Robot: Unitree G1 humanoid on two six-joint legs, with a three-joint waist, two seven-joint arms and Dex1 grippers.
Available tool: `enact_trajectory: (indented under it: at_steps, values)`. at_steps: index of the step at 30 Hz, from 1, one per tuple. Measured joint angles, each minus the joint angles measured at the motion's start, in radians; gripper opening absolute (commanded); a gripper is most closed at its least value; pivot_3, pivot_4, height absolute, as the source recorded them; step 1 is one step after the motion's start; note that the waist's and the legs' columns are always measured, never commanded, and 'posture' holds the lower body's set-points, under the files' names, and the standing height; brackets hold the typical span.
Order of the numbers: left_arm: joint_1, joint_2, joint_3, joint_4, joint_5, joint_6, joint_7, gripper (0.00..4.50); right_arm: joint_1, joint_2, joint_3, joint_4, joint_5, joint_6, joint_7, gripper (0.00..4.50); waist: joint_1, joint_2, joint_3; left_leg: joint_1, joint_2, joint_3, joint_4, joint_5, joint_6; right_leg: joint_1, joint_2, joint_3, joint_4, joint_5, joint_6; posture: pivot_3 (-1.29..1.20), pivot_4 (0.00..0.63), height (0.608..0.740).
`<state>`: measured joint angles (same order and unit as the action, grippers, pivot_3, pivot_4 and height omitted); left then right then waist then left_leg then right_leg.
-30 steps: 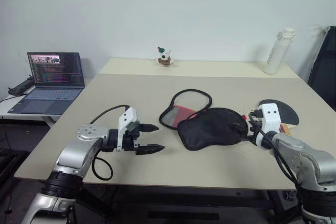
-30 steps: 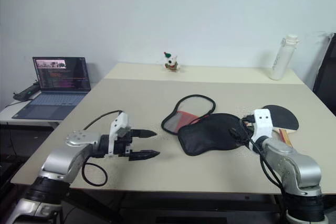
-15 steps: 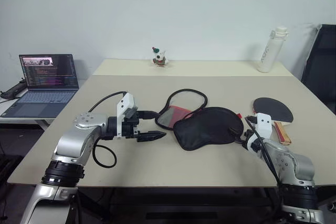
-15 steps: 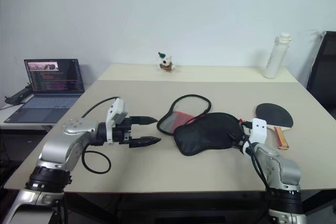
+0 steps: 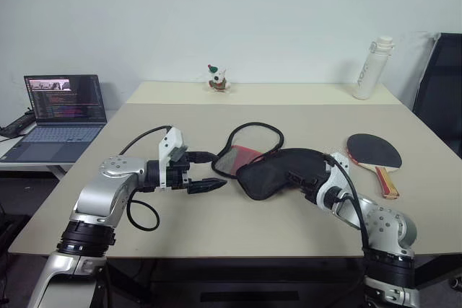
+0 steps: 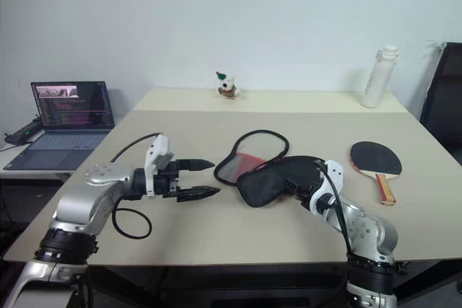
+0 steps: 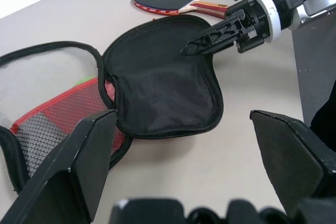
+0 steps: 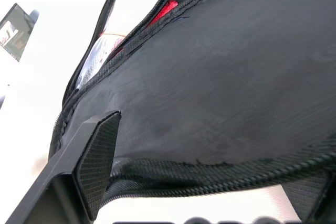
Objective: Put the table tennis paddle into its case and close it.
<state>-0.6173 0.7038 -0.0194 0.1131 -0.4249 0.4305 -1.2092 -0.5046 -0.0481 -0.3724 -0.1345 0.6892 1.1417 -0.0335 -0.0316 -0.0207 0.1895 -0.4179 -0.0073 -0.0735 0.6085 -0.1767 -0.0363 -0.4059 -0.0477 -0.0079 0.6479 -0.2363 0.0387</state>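
Lying unzipped in the middle of a beige table [image 5: 216, 229], the case [image 5: 278, 171] spreads its black fabric half toward the robot's right, while the red and black-mesh half [image 7: 47, 119] folds out on the far left side. The right gripper [image 7: 191, 47] is at the edge of the black half with its fingers parted and the fabric's edge between them (the right wrist view looks straight onto the fabric and its zip edge [image 8: 210, 169], very close). Whether the fingertips touch the cloth cannot be told. The left gripper [image 5: 211, 171] hovers above the tabletop just beside the case's mesh end, fingers [image 5: 209, 186] spread apart and empty, pointing toward the case. The table tennis paddle [image 5: 372, 153] rests flat on the table well to the right of the case, black face up, red edge showing, its pale handle [image 5: 386, 182] aimed at the near edge; neither gripper is on it. At the far edge stand a small toy figure [image 5: 217, 77] and a white bottle [image 5: 369, 68]. An open laptop [image 5: 58, 113] sits on a side desk to the left.
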Motion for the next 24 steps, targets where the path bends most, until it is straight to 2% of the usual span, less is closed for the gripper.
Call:
enact_trajectory:
  at_steps: [3, 4, 9, 14, 20, 24]
  values:
    - [0.000, 0.000, 0.004, 0.003, 0.000, -0.004, 0.001, 4.45, -0.020, 0.047, -0.001, 0.015, 0.000, -0.022, -0.032, 3.95, 0.000, 0.000, 0.000, 0.000, 0.000, 0.000, 0.000, 0.000, 0.000, 0.000, 0.000, 0.000, 0.000, 0.000, 0.000, 0.00, 0.150, 0.740]
    - [0.000, 0.000, 0.005, 0.004, 0.001, -0.004, 0.001, 4.45, -0.027, 0.062, -0.001, 0.021, 0.000, -0.025, -0.041, 3.64, -0.001, 0.000, 0.000, 0.000, 0.000, 0.000, 0.000, 0.000, 0.000, 0.000, 0.001, 0.000, 0.000, 0.000, 0.000, 0.00, 0.150, 0.740]
    - [0.000, -0.001, 0.005, 0.015, 0.007, -0.009, 0.006, 4.45, -0.059, 0.095, -0.001, 0.031, 0.018, -0.016, -0.057, 1.84, -0.001, 0.001, 0.000, 0.000, 0.000, 0.000, 0.000, 0.000, 0.000, 0.000, 0.001, 0.000, 0.000, 0.000, 0.000, 0.00, 0.150, 0.740]
    - [-0.001, -0.002, 0.005, 0.016, 0.010, -0.022, 0.019, 4.45, -0.119, 0.019, -0.001, 0.058, 0.074, 0.077, -0.016, 0.10, -0.001, 0.001, 0.000, 0.000, 0.000, 0.000, 0.000, 0.000, 0.000, 0.000, 0.000, 0.000, 0.000, 0.000, 0.000, 0.00, 0.150, 0.740]
    - [-0.003, -0.004, 0.006, 0.021, 0.011, -0.024, 0.020, 4.45, -0.193, -0.139, -0.003, 0.095, 0.150, 0.253, 0.089, 0.04, 0.000, 0.001, 0.000, 0.000, 0.000, 0.000, -0.001, 0.000, 0.000, 0.000, 0.001, 0.000, 0.000, 0.000, -0.001, 0.00, 0.150, 0.740]
    - [-0.004, -0.007, 0.006, 0.021, 0.011, -0.024, 0.022, 4.45, -0.228, -0.292, 0.058, 0.120, 0.198, 0.382, 0.233, 0.04, 0.000, 0.001, 0.000, 0.000, 0.000, 0.000, -0.001, 0.000, 0.000, 0.000, 0.001, 0.000, 0.000, 0.000, -0.001, 0.00, 0.150, 0.740]
